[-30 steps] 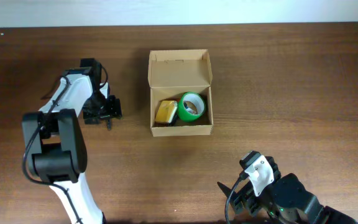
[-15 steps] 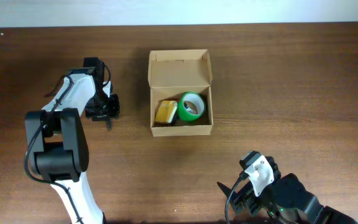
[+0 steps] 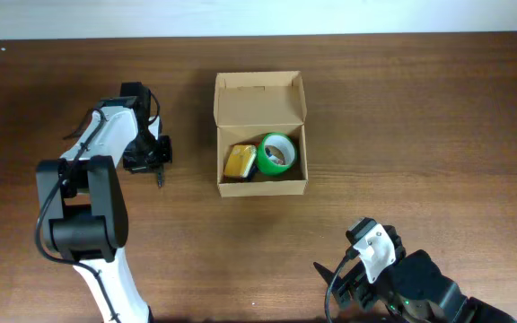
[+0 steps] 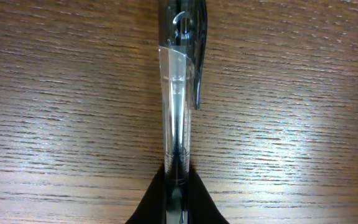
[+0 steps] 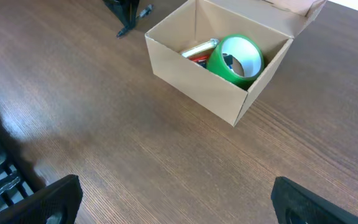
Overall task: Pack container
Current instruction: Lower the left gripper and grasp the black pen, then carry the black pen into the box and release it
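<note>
The container [image 3: 260, 99] is a tan cardboard box with its flap lid folded back, at the table's centre; it also shows in the right wrist view [image 5: 194, 93]. Inside lie a green tape roll [image 3: 276, 154] [image 5: 235, 57] and a yellow packet [image 3: 240, 161] [image 5: 197, 50]. To the box's left, my left gripper [image 3: 155, 157] [image 4: 178, 190] is shut on a clear pen [image 4: 178, 93] with a dark clip, lying on the wood. The pen's end [image 3: 160, 179] sticks out below the jaws. My right gripper [image 3: 332, 289] [image 5: 179, 205] stands wide open near the front edge, with nothing between its fingers.
Brown wooden tabletop [image 3: 420, 135] all round the box. The left arm's white links [image 3: 92, 144] run from the front left up toward the pen. The table's far edge [image 3: 258, 36] meets a pale wall.
The left gripper's jaws have come together on the pen, and the gripper shifted slightly toward the far side. The right arm and the box have not moved.
</note>
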`<state>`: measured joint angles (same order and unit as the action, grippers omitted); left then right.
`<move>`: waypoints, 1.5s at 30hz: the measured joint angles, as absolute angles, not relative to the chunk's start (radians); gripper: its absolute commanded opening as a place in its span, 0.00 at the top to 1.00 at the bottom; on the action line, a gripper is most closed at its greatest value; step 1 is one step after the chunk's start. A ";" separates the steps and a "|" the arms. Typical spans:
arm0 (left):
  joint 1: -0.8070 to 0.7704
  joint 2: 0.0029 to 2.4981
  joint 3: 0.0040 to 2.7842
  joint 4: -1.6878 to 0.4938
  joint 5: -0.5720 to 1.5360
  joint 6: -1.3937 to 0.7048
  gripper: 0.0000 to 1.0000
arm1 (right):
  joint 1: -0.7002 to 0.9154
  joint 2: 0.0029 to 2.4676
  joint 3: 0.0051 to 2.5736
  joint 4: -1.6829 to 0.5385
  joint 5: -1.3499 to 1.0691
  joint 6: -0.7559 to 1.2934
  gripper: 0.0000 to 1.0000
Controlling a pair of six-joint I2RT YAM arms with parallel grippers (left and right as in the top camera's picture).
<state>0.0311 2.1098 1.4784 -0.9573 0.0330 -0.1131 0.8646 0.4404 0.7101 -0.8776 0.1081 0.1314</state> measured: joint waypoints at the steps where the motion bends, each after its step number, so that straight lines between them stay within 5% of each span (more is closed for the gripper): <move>1: 0.031 2.110 1.478 -0.957 0.033 -0.113 0.98 | 0.865 0.440 0.710 -0.878 0.108 0.132 0.01; 23: -0.004 2.123 1.909 -1.258 0.034 -0.049 0.98 | 0.865 0.440 0.710 -0.878 0.108 0.131 0.01; 45: -0.387 2.123 2.106 -1.367 0.009 0.300 0.98 | 0.865 0.440 0.710 -0.878 0.108 0.132 0.01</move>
